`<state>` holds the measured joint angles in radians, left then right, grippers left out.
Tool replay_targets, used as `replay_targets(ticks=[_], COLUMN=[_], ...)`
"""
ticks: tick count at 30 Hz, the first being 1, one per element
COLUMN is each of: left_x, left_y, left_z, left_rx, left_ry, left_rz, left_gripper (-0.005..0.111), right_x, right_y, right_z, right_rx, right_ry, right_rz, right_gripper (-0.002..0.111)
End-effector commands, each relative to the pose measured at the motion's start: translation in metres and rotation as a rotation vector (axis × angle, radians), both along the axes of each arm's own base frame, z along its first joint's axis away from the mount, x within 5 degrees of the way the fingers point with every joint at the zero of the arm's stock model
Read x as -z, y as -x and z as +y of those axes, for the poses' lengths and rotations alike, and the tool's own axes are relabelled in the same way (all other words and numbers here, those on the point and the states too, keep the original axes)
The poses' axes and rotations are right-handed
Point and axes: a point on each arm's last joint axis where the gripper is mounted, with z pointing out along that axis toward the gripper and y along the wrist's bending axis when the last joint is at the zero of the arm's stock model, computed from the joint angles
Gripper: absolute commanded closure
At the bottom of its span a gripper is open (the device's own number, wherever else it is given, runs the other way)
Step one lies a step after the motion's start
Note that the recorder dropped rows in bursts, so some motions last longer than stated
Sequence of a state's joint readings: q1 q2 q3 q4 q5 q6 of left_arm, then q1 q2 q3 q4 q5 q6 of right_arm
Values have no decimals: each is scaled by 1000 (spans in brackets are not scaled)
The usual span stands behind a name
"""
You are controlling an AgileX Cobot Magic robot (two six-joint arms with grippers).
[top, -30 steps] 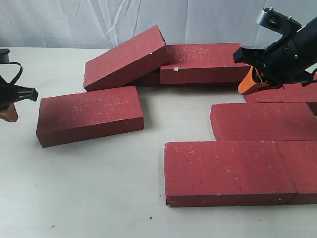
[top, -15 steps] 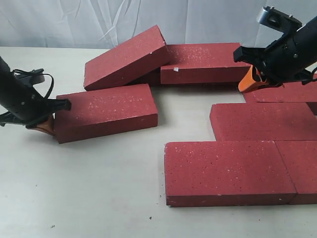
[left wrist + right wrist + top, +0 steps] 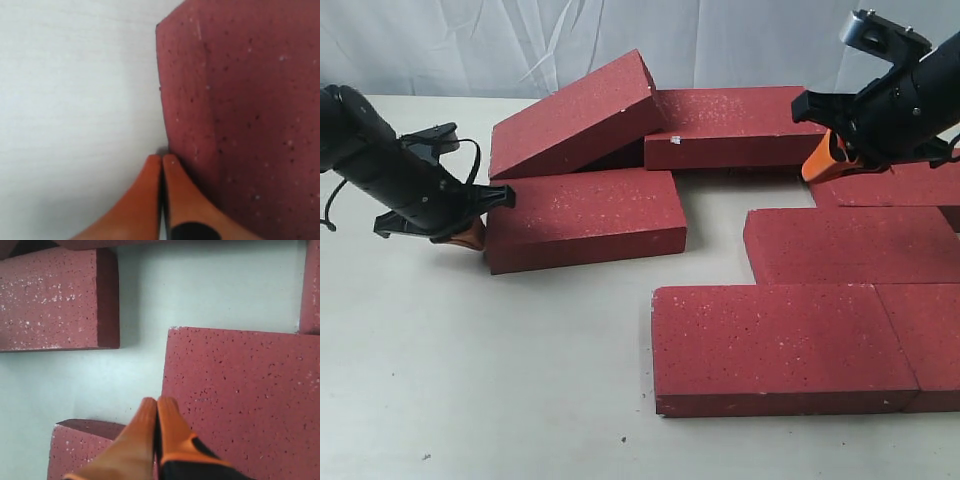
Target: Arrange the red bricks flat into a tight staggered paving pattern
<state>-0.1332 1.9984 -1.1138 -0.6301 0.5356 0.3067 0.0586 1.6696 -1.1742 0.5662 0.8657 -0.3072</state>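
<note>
1. Left gripper (image 3: 470,235): I read the orange fingers as pressed together with nothing between them, and the left wrist view (image 3: 161,161) confirms it. The tips touch the left end face of the left brick (image 3: 585,215), low against the table (image 3: 470,380).
2. Left brick: it lies flat, left of centre, with its long side running left to right. In the left wrist view (image 3: 235,115) its end face stands right against the fingertips.
3. Tilted brick (image 3: 575,115): it sits just beyond the left brick, left end down and right end raised over the left end of the far brick (image 3: 735,125). I cannot tell what carries it underneath.
4. Far brick: flat, far centre.
5. Right gripper (image 3: 825,162): fingers pressed together and holding nothing, as the right wrist view (image 3: 157,407) shows. It sits at the far right, just beside the right end of the far brick. I cannot tell whether it touches anything.
6. Middle brick (image 3: 850,240): flat on the right, lying tight against the near row.
7. Near row: the near brick (image 3: 775,345) and the corner brick (image 3: 932,340) butt end to end. Their seam falls under the middle brick's span, so the two rows are staggered.
8. Back-right brick (image 3: 910,187): flat and partly hidden behind the right gripper.
</note>
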Motion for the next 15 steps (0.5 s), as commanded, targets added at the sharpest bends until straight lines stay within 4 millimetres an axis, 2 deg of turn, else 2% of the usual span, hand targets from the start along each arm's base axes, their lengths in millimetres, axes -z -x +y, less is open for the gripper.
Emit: replay_targets(ticks=[1, 6, 10, 15], left_x=[-1, -13, -26, -29], left_y=[-3, -7, -9, -10], left_z=[-1, 11, 22, 29], left_rx=[5, 7, -28, -43], left_ry=[-4, -1, 3, 7], left_rz=[-20, -25, -62, -58], left_gripper=[107, 107, 107, 107], right_x=[-1, 1, 15, 28], right_y=[-1, -9, -19, -36], right_z=[-1, -1, 4, 11], right_rx=[1, 50, 59, 52], right_ry=[14, -3, -55, -81], right_rz=[-32, -75, -46, -21], right_gripper=[109, 109, 109, 109])
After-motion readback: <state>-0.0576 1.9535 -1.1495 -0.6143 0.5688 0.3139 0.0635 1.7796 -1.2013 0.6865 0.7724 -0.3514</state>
